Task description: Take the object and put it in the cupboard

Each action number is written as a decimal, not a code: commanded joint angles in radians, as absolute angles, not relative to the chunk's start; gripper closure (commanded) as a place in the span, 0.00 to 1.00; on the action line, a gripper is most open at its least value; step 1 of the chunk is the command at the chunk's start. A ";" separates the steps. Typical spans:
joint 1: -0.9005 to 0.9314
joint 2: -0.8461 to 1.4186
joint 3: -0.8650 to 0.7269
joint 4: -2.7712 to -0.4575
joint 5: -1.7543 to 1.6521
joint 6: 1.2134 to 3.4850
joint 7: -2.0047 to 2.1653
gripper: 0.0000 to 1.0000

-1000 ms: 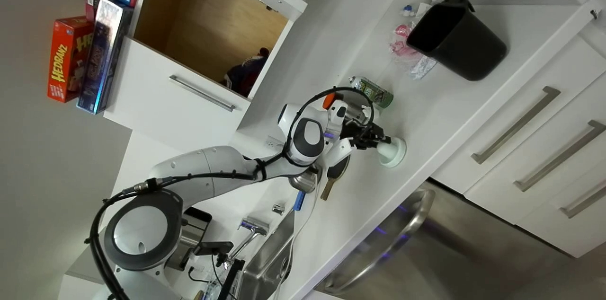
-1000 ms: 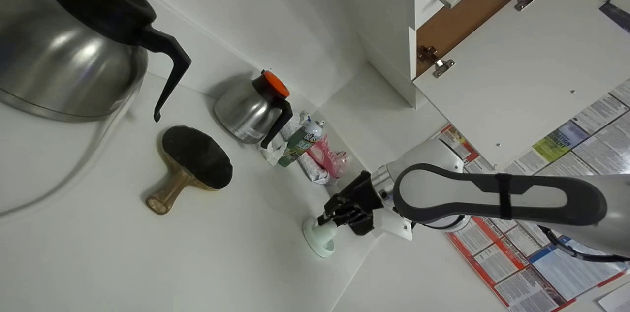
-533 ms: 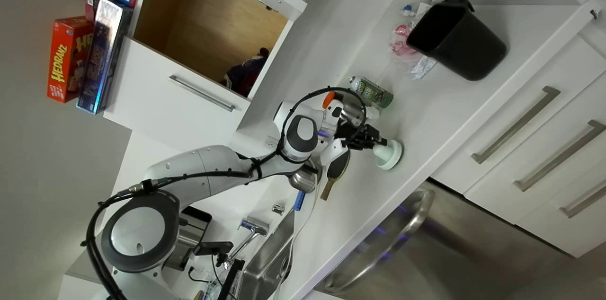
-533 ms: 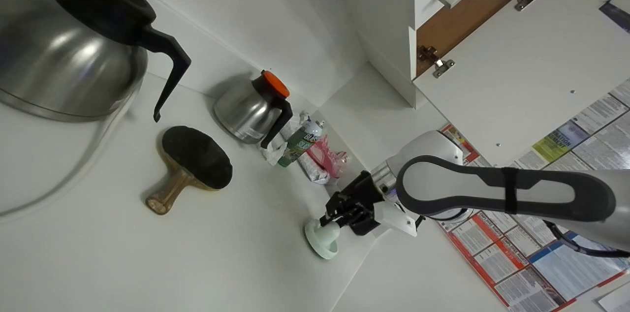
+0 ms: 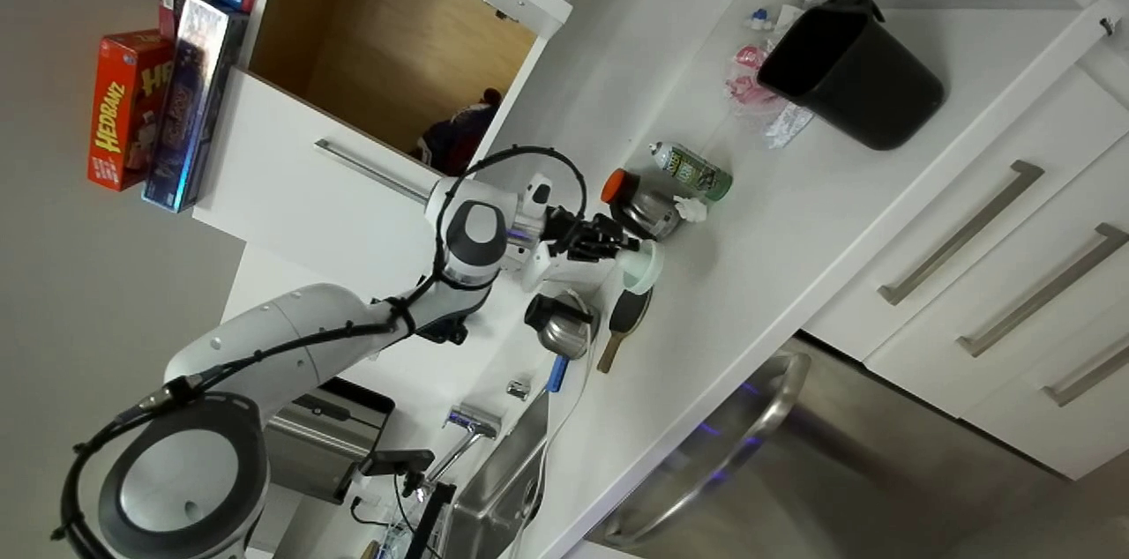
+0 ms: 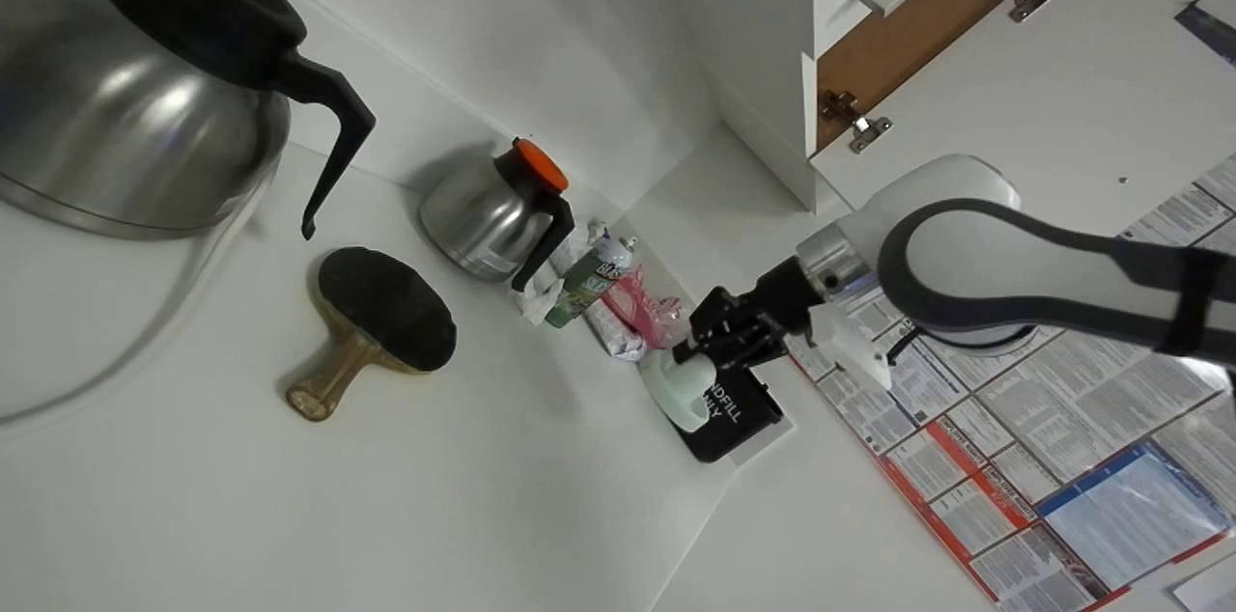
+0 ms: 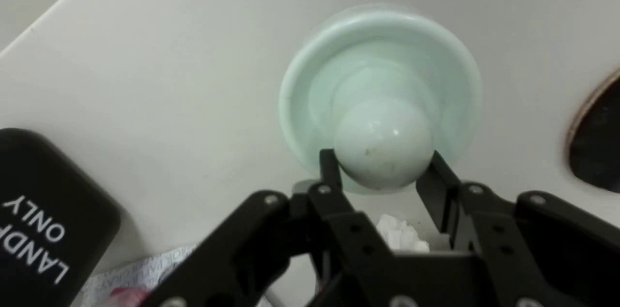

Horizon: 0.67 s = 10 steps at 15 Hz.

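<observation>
while the gripper (image 7: 382, 164) is holding the pale object (image 7: 380, 99), jaws pinching its knob above the counter (image 5: 767, 233), in from the front edge, the step is probably wanting a slow, level rise toward the open cupboard (image 5: 406, 26), rim brushing nothing.

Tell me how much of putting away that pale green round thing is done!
Done: the black hand grips the pale green round object by its knob. Happening now: holding it up, seemingly clear of the white counter. Left: the white cupboard with a brown wooden inside stands open, but the object is outside; it must go in and be let go.
</observation>
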<state>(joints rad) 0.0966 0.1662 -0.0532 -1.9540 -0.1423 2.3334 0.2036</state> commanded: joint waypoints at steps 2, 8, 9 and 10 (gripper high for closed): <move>0.108 0.051 0.003 -1.893 -0.183 2.136 0.224 0.81; 0.096 0.014 0.038 -1.887 -0.157 2.071 0.201 0.56; 0.096 0.014 0.038 -1.887 -0.157 2.071 0.200 0.56; 0.095 0.015 0.038 -1.888 -0.157 2.071 0.200 0.56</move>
<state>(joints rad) 0.1111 0.0146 0.0222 -1.8903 -0.1570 2.0735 0.2001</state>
